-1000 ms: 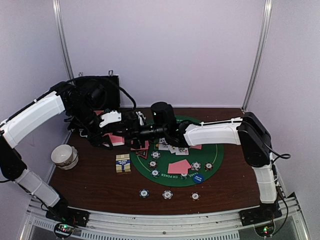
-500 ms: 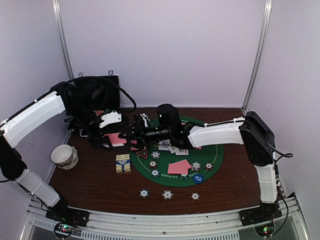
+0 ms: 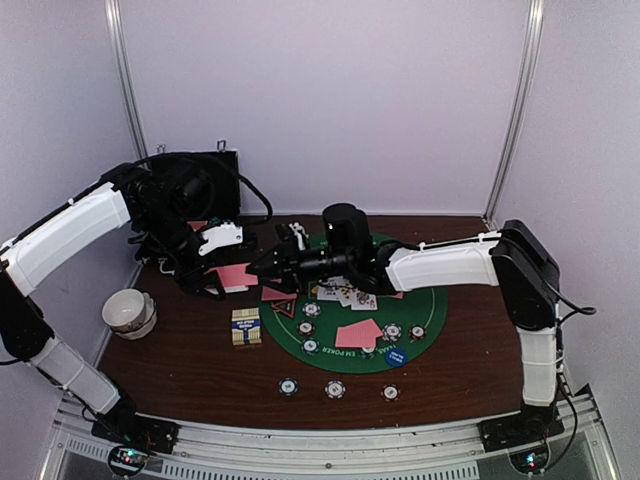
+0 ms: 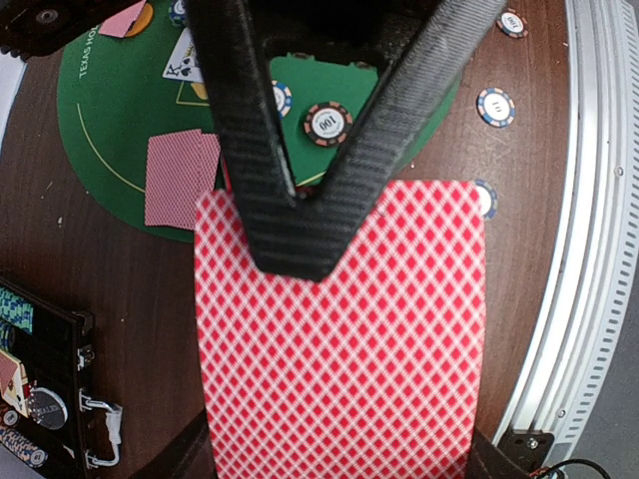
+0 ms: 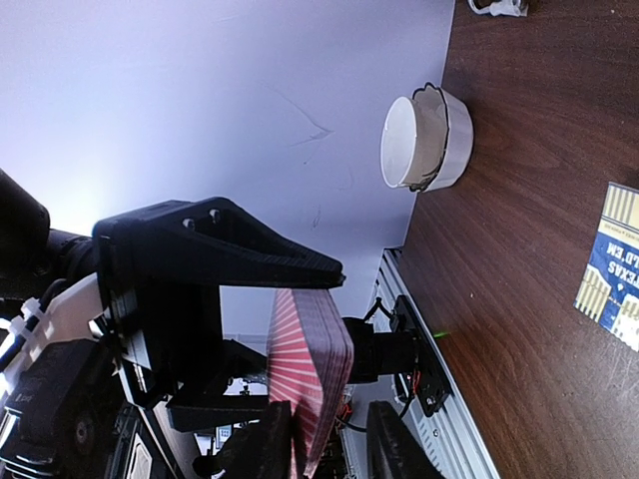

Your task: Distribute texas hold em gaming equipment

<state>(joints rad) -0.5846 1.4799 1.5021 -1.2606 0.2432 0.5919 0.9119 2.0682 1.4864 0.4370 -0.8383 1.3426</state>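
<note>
My left gripper [image 3: 228, 270] [image 4: 334, 449] is shut on a deck of red-backed playing cards [image 4: 339, 349] [image 3: 236, 275], held by its side edges above the table's left. My right gripper [image 3: 263, 268] [image 5: 329, 444] reaches in from the right. Its fingers [image 4: 300, 230] lie on either side of the deck's end. In the right wrist view the deck [image 5: 310, 349] stands edge-on between the right jaws, one finger against its face and a gap at the other. On the green mat [image 3: 432, 300] lie face-down cards [image 3: 358, 335], face-up cards [image 3: 350, 296], chips [image 3: 392, 331] and a blue disc [image 3: 398, 356].
Three chips [image 3: 335, 389] sit in a row on the wood in front of the mat. A blue-yellow card box [image 3: 246, 326] lies left of the mat, with a red-black triangle marker [image 3: 283, 308] beside it. A white bowl [image 3: 128, 310] stands far left and a black case [image 3: 195, 180] at the back left.
My right arm has drawn a little to the right while its jaws narrowed round the deck's end. The left arm has kept still with the deck.
</note>
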